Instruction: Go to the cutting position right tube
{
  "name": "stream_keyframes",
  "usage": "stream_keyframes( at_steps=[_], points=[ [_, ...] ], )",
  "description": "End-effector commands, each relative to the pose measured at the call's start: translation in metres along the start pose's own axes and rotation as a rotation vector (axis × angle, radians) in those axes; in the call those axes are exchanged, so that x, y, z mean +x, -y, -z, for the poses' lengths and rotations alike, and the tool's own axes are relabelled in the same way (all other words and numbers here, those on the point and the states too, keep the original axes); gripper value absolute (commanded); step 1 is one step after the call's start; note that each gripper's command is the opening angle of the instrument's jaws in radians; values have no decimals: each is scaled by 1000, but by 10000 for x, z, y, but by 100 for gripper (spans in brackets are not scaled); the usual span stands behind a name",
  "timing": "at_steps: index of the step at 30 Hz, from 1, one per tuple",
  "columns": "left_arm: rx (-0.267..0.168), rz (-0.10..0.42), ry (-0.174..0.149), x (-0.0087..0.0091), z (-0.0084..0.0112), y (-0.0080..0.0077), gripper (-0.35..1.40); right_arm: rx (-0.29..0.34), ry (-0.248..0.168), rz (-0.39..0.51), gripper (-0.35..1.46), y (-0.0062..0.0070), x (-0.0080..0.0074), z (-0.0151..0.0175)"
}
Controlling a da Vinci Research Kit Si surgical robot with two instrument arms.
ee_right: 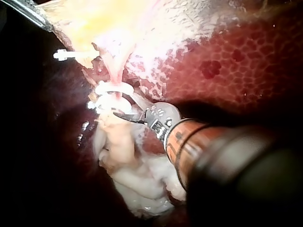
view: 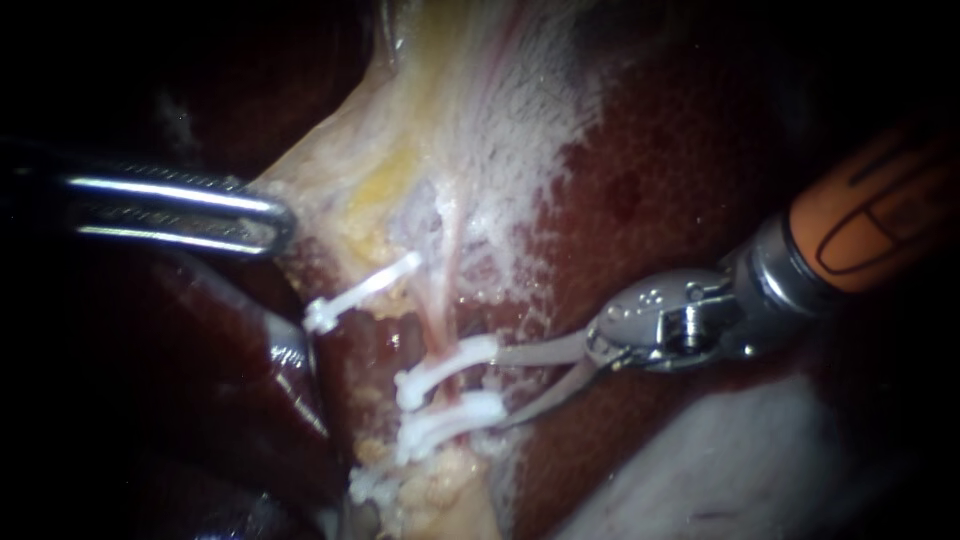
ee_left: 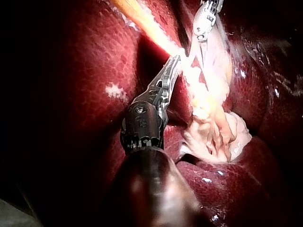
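- Right tube (view: 438, 318), a thin pink strand, runs down the pale tissue (view: 470, 120) along the liver's (view: 640, 180) edge, crossed by two clips (view: 445, 365) set close together.
- Right instrument (view: 498, 388) has its blades spread and grips nothing; one tip lies by each clip, just beside the tube.
- Third clip (view: 360, 292) sits apart on the neighbouring strand.
- Left instrument (view: 272, 226) is clamped on the pale tissue's edge, well apart from the tube.

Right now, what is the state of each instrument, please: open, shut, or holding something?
Left instrument: shut on the pale tissue.
Right instrument: jaws open, holding nothing.
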State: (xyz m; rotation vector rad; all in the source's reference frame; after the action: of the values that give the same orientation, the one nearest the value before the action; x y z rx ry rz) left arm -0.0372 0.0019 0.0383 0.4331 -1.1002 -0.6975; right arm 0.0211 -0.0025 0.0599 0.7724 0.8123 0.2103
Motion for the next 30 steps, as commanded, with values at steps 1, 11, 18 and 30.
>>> stream_keyframes(
  at_steps=[1, 11, 18, 30],
  points=[
    [0, 0, 0, 0, 0, 0, -35, 4, 2, 1, 31, -1, 0, -2],
    [0, 0, 0, 0, -1, 0, -35, 49, 27, 3, 24, -11, 7, -18],
    [0, 0, 0, 0, -1, 0, -35, 48, 28, 4, 23, -14, 14, -29],
    [-1, 0, 0, 0, -2, 0, -35, 48, 29, 5, 18, -15, 21, -37]
  ],
)
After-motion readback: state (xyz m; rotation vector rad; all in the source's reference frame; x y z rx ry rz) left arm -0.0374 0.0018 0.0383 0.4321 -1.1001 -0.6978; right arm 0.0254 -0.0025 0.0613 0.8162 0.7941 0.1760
